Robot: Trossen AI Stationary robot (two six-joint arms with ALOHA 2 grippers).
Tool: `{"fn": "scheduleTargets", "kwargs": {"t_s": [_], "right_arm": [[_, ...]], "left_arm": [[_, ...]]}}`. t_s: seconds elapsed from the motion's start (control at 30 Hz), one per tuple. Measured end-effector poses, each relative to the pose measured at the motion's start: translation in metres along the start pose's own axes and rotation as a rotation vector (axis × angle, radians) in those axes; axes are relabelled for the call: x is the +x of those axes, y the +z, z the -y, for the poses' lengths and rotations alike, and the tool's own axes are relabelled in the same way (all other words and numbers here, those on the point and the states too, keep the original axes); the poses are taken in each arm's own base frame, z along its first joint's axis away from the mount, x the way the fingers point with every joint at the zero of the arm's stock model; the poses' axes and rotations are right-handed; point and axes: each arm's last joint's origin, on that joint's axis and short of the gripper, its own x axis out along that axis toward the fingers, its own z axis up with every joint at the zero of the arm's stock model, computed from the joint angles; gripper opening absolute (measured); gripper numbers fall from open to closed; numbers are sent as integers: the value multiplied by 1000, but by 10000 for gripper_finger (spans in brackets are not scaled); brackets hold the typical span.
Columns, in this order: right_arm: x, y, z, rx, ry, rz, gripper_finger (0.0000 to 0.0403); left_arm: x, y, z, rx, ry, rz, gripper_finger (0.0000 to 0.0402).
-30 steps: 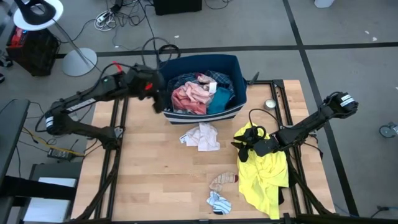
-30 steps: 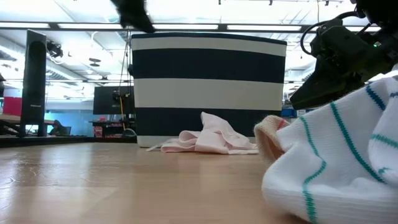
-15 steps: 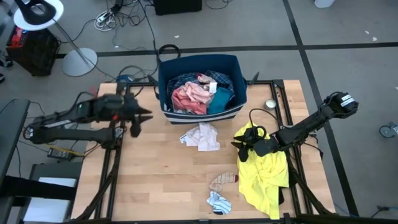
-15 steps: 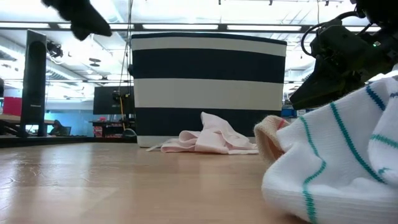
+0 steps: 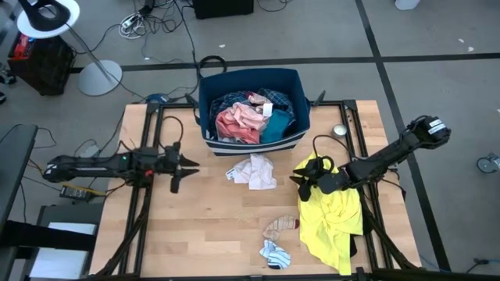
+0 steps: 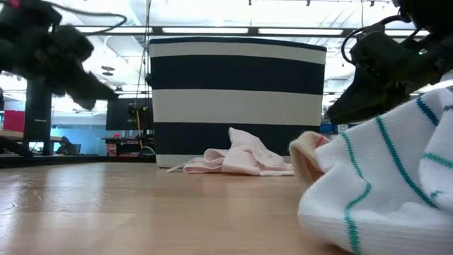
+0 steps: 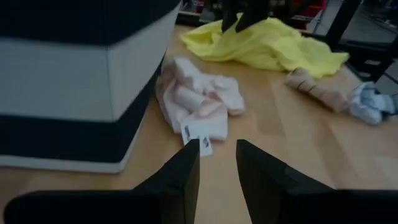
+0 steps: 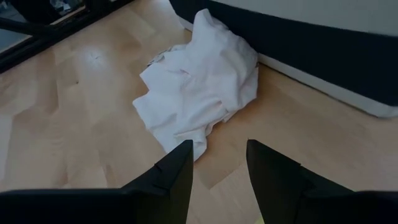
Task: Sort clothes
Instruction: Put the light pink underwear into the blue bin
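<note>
the left claw [image 5: 184,165] hangs over the bare desk [image 5: 203,226] at 9 o'clock, released and holding nothing. the right claw [image 5: 301,181] is at 3 o'clock, also released, over the top edge of the yellow shirt [image 5: 332,222]. a pale pink piece [image 5: 254,170] lies between them, just under the navy bin [image 5: 250,109] at 12 o'clock, full of clothes [image 5: 250,117].
</note>
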Motion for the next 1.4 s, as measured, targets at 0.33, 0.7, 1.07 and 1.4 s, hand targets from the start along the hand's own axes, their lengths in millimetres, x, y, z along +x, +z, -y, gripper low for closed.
{"fn": "scheduleTargets", "kwargs": {"t_s": [0.33, 0.7, 1.07, 1.4], "right_arm": [[21, 5, -4, -158, 8, 50, 150], [73, -5, -21, -246, -66, 0, 151], [129, 3, -45, -324, -128, -5, 161], [166, -5, -47, -240, -147, -41, 134]], "left_arm": [[7, -14, -3, 95, 43, 39, 110], [7, -15, -4, 147, 69, 34, 110], [7, -15, -4, 170, 72, 33, 110], [7, -14, -4, 171, 76, 41, 110]]}}
